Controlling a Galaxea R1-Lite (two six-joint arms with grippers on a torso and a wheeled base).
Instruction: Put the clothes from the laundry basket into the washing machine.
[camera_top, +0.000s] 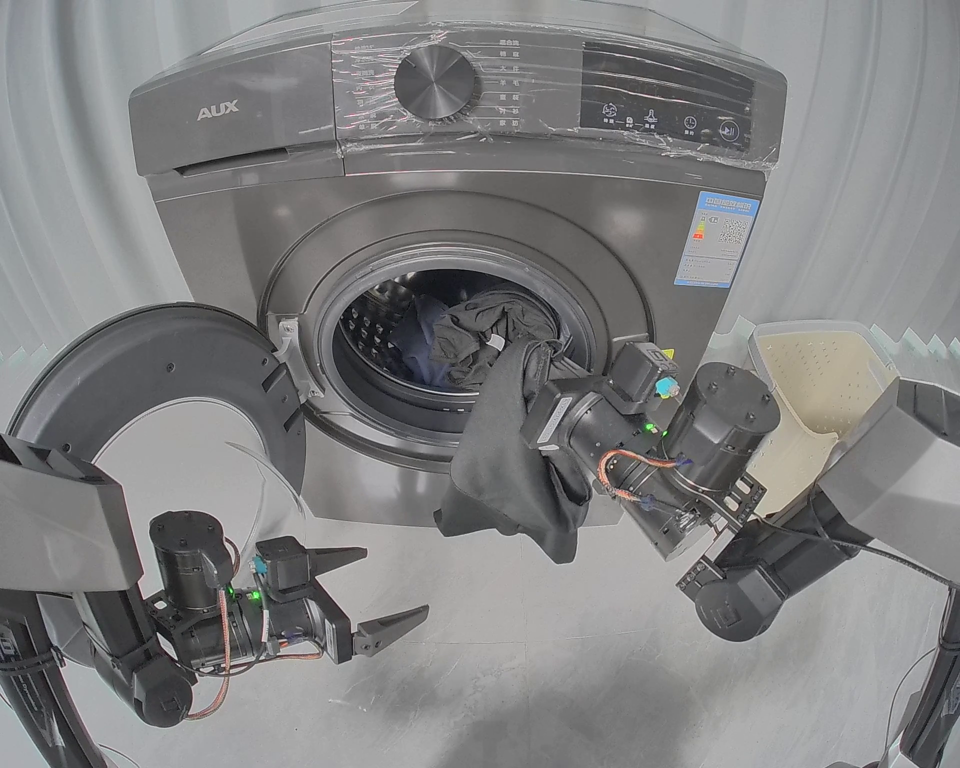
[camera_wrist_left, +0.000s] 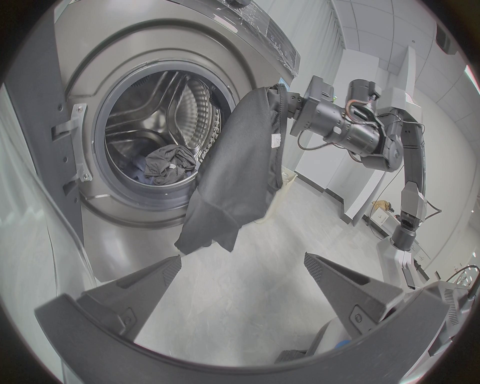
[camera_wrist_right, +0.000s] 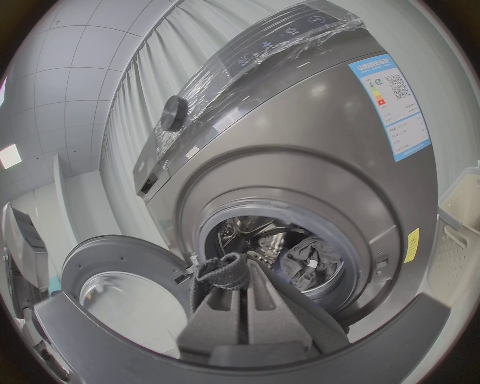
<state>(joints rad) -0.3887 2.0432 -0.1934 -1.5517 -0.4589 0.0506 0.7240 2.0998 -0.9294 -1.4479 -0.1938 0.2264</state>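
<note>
A grey front-loading washing machine stands ahead with its round door swung open to the left. Dark clothes lie in the drum. My right gripper is shut on a dark grey garment just in front of the drum opening's lower right rim; the cloth hangs down over the rim toward the floor. In the right wrist view the fingers pinch a bunched fold of the garment. My left gripper stays open low at the left, above the floor, holding nothing.
A cream laundry basket stands to the right of the machine, partly behind my right arm. Bare grey floor lies in front of the machine. The open door takes up the space at the left.
</note>
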